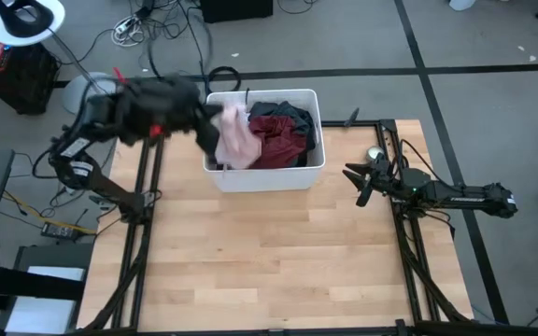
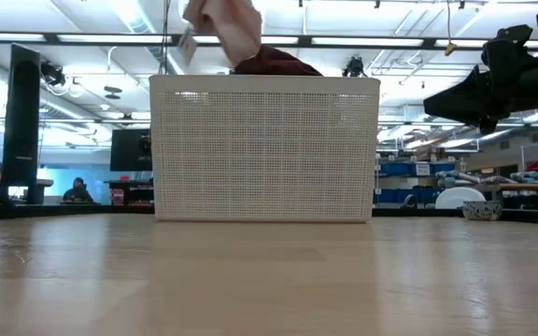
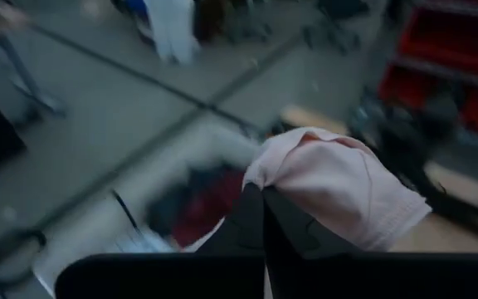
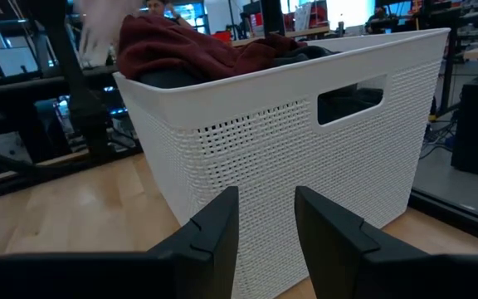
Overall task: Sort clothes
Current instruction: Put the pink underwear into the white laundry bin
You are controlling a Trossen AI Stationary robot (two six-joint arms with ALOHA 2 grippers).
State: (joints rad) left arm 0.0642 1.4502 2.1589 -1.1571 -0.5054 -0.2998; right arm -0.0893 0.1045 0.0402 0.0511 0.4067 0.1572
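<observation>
A pink garment (image 1: 236, 140) hangs bunched over the left part of the white bin (image 1: 264, 177), with my left gripper (image 1: 219, 119) shut on it. In the low view the pink garment (image 2: 224, 23) shows above the bin's rim (image 2: 264, 82). A maroon garment (image 1: 278, 140) and a dark one (image 1: 297, 116) lie heaped in the bin. At the table's right, my right gripper (image 1: 355, 183) stands open and level. Its fingers (image 4: 214, 232) point at the bin's wall (image 4: 305, 166) and hold nothing. My left gripper pinches a bunched part of the pink garment (image 3: 272, 178) between its two shut fingers (image 3: 251, 220). It comes from the table's left, slanting a little downward. The cloth bulges past the fingertips in several folds and hangs above the bin, clear of its rim.
The bin stands at the table's far edge, in the middle. Bare wooden tabletop (image 1: 269, 252) stretches from the bin to the near edge. Black frame rails (image 1: 138, 243) run along both sides of the table.
</observation>
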